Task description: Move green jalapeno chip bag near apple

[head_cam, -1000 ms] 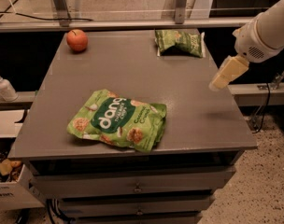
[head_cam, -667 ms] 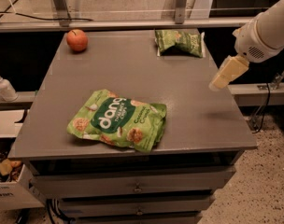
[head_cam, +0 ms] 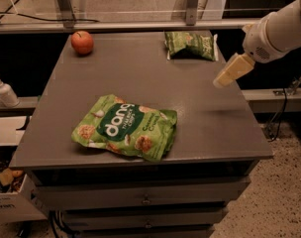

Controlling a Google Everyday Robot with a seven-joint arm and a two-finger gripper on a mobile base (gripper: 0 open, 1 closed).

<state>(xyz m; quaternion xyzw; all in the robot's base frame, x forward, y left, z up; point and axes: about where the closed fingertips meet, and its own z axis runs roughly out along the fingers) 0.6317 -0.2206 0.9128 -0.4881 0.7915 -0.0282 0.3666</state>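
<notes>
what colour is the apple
The apple is red-orange in the camera view; the gripper hangs above the table, right side.

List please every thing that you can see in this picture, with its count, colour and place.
apple: one, red-orange, far left corner of the table.
green jalapeno chip bag: one, green, far right part of the table, lying flat.
dang chip bag: one, light green with a dark green logo, near the front edge, left of the middle.
table: one, dark grey, centre of the view.
drawers: stacked under the table top, grey.
pump bottle: one, white, on a ledge left of the table.
arm: one, white, coming in from the upper right.
gripper: one, pale yellow, above the table's right edge, in front of the jalapeno bag, holding nothing.
</notes>
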